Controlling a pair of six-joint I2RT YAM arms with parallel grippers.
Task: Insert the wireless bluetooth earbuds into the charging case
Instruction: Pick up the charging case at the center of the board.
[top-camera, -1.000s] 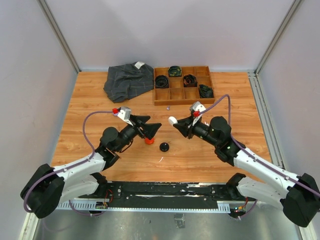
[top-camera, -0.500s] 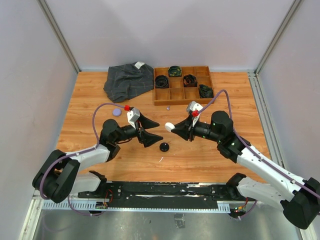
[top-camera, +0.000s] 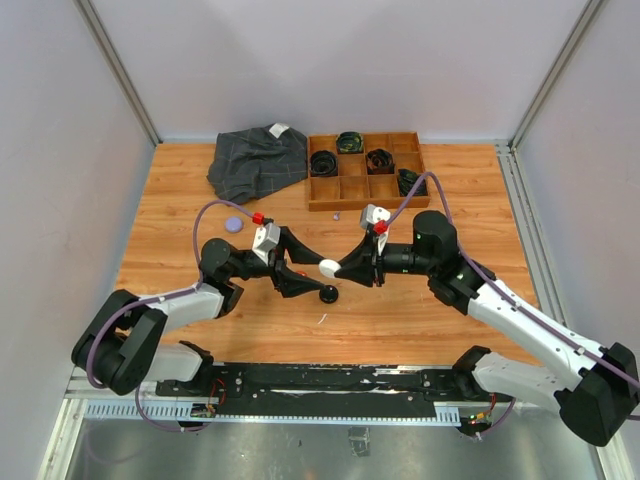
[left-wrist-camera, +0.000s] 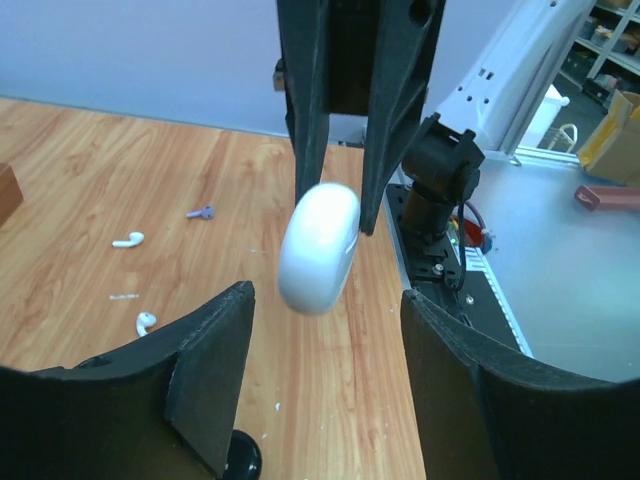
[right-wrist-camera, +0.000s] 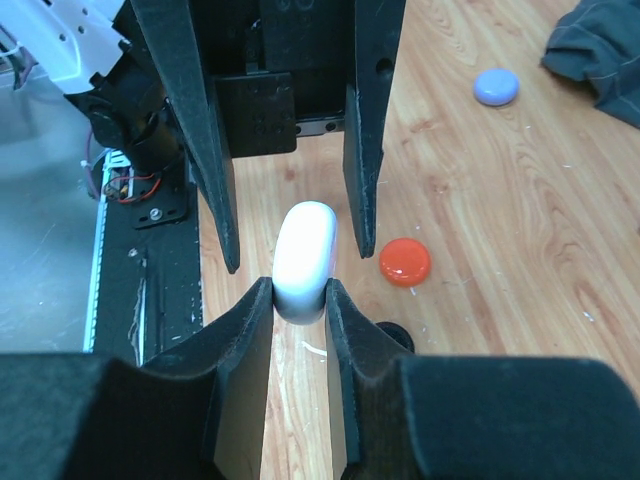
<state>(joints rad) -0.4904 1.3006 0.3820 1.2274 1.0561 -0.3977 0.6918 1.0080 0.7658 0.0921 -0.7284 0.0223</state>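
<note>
**A:** Start at the left. What is the left gripper (top-camera: 322, 278) doing?

**B:** Its fingers are apart, straddling the case (left-wrist-camera: 320, 248) with a gap on each side. They touch nothing.

**A:** And the earbuds?

**B:** They lie loose on the wood. There are two white ones (left-wrist-camera: 127, 239), both well apart from the case and neither in it. I judge them nearly weightless and smooth, so they would flick away easily. Each wants a gentle pinch across the body.

**A:** Where is the case itself?

**B:** It is in the air over mid-table, standing on edge. It looks like hard, glossy, rounded plastic, so I take it to be light but slippery. A grip near the curved rim could squirt it out. The left fingers should close on the broad faces of the free half. I cannot tell where the lid seam runs.

**A:** And on the right?

**B:** The right gripper (top-camera: 342, 268) is clamped across the case's flat faces and carries it alone.
</note>
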